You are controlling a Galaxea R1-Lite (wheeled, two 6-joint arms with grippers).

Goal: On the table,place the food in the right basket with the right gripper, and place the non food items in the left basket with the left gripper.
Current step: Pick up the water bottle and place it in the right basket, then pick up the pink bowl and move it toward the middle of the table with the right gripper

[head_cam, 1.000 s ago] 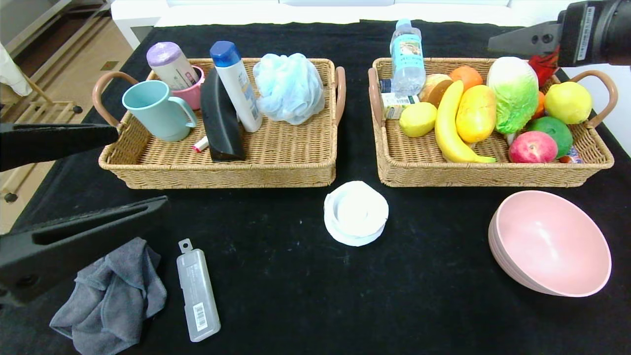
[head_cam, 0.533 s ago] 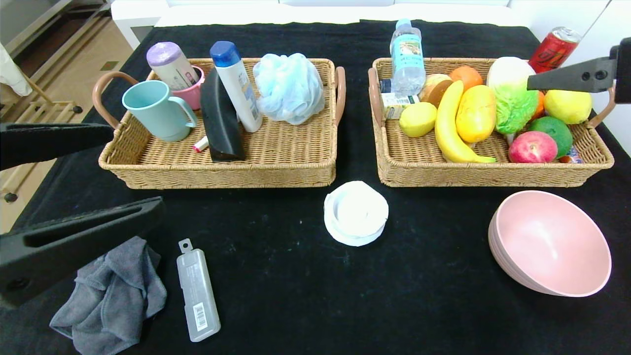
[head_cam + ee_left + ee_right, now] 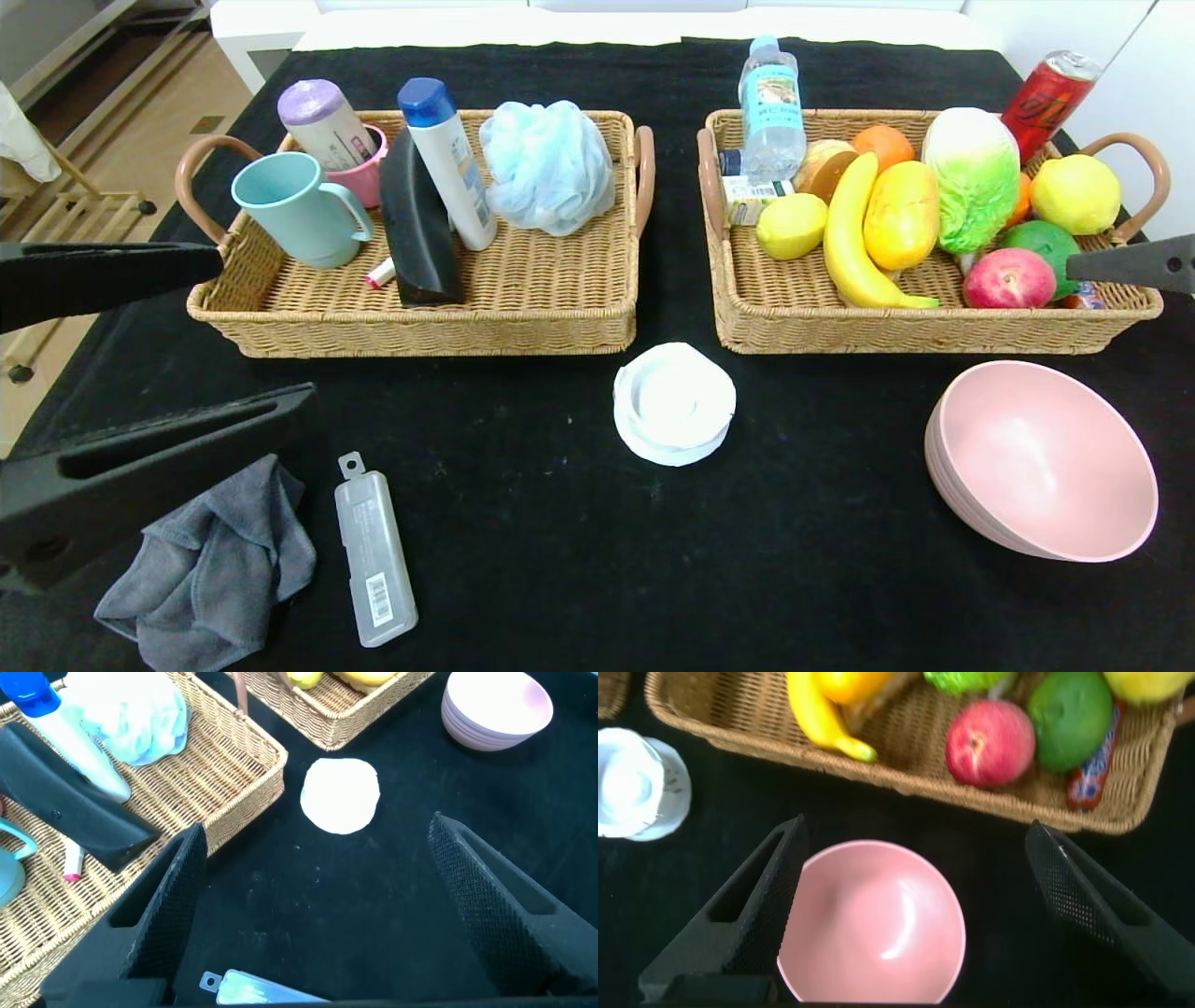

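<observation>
Non-food still on the table [image 3: 560,560]

Food already sits in the right basket [image 3: 934,327]. Our left gripper [image 3: 313,915] hangs wide open and empty above the grey case [image 3: 375,558] and cloth [image 3: 210,560]; we should centre on one before closing. Our right gripper [image 3: 910,919] gapes empty above the pink bowl [image 3: 873,924].

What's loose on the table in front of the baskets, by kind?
Grey cloth: 1
Clear case: 1
White round piece: 1
Pink bowl stack: 1
Total: 4
</observation>
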